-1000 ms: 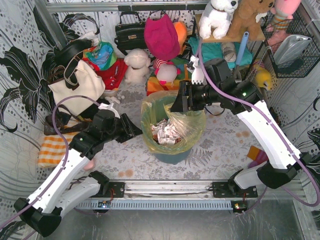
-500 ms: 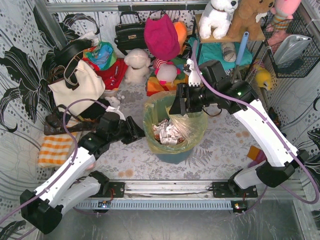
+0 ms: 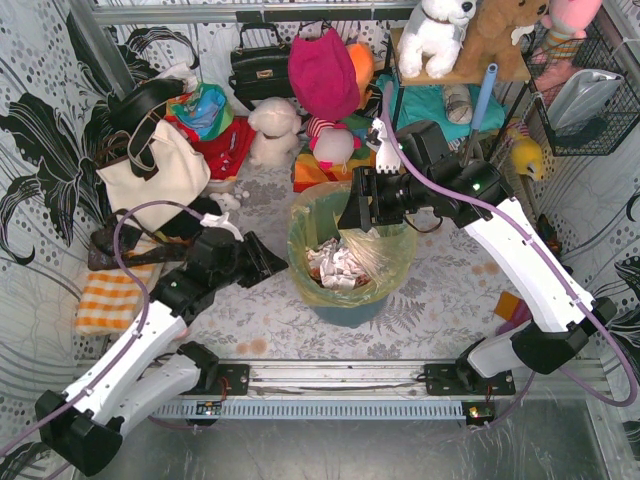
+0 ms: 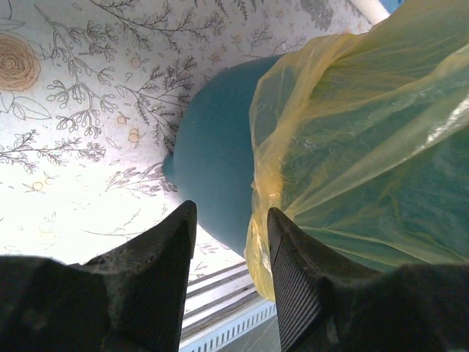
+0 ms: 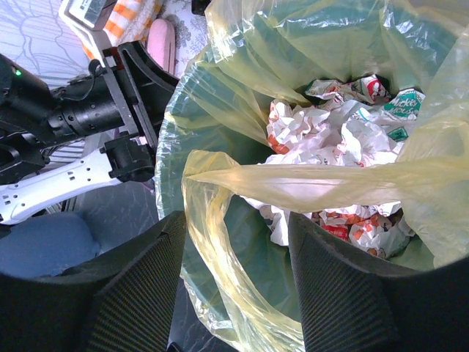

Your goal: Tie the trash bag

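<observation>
Floral-printed cloth (image 3: 440,270) covers the table in the top view. Handbags (image 3: 150,170) and soft toys (image 3: 437,35) crowd the far wall, so we have little room to swing wide. The trash bag (image 3: 345,225) sits in the teal bin (image 3: 345,312) at the middle, its mouth open over crumpled paper (image 3: 335,262). Our left gripper (image 3: 268,262) waits just beside the bag's left rim, and our right gripper (image 3: 352,205) hangs over the far rim.

From the left wrist, the jaws stand apart with nothing between them. The bin wall and the bag's overhanging skirt lie just ahead. We judge the good move is to take the loose yellow film, not the hard bin.

From the right wrist, the fingers are spread. A fold of the rim stretches across the gap and is not visibly pinched. We should gather a thick bunch on each side before crossing the two, since thin film is likely to slip or tear.
</observation>
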You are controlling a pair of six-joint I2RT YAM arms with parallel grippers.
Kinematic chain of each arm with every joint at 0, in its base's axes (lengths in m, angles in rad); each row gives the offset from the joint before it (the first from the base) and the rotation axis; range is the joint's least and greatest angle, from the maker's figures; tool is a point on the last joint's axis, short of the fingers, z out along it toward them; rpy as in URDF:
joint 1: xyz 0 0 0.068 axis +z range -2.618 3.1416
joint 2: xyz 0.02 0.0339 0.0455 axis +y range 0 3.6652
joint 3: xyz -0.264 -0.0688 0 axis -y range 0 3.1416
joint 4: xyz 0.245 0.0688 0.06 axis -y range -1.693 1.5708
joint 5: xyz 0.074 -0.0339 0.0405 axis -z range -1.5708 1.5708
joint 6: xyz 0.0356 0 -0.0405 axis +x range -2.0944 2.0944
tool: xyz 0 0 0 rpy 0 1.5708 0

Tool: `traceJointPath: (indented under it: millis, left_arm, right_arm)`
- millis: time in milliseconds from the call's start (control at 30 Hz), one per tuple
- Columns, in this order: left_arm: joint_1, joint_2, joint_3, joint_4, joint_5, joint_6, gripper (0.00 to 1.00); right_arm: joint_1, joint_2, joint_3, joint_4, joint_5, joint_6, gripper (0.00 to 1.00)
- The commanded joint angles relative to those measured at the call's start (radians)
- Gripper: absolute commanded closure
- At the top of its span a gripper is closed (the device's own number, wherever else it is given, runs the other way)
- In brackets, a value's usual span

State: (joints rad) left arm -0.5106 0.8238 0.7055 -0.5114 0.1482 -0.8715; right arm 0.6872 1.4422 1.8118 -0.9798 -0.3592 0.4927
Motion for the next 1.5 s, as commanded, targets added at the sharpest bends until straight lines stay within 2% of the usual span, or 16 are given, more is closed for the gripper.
traceJointPath:
  millis: [0,167,567,633,767,900,1067,1233,1467]
  left_arm:
    - [-0.004,-0.022,-0.017,0.062,-0.021,-0.038,0.49]
    - [-0.004,0.022,-0.07,0.183,0.098,-0.05,0.49]
    - [-0.004,0.089,-0.142,0.33,0.222,-0.07,0.53]
    - [-0.005,0.099,-0.138,0.302,0.21,-0.062,0.53]
    - [-0.005,0.088,-0.095,0.146,0.073,-0.035,0.52]
    - [-0.005,0.053,-0.072,0.111,0.028,-0.04,0.52]
    - [-0.004,0.006,-0.14,0.276,0.137,-0.076,0.51]
    - [-0.004,0.049,-0.194,0.427,0.272,-0.118,0.52]
    - [-0.005,0.085,-0.236,0.45,0.295,-0.118,0.54]
  right_arm:
    - [0.008,0.009,0.02,-0.003,0.006,0.012,0.42]
    - [0.008,0.007,0.022,-0.003,0.008,0.017,0.42]
    - [0.008,-0.002,-0.011,0.02,-0.001,0.027,0.42]
    - [0.008,-0.002,-0.011,0.022,-0.003,0.026,0.42]
    - [0.008,0.0,-0.009,0.024,-0.006,0.027,0.42]
    - [0.008,0.0,-0.008,0.024,-0.009,0.026,0.42]
    - [0.008,-0.002,-0.012,0.027,-0.007,0.026,0.42]
    - [0.008,-0.004,-0.014,0.031,-0.009,0.026,0.42]
    - [0.008,-0.017,-0.036,0.047,-0.01,0.032,0.42]
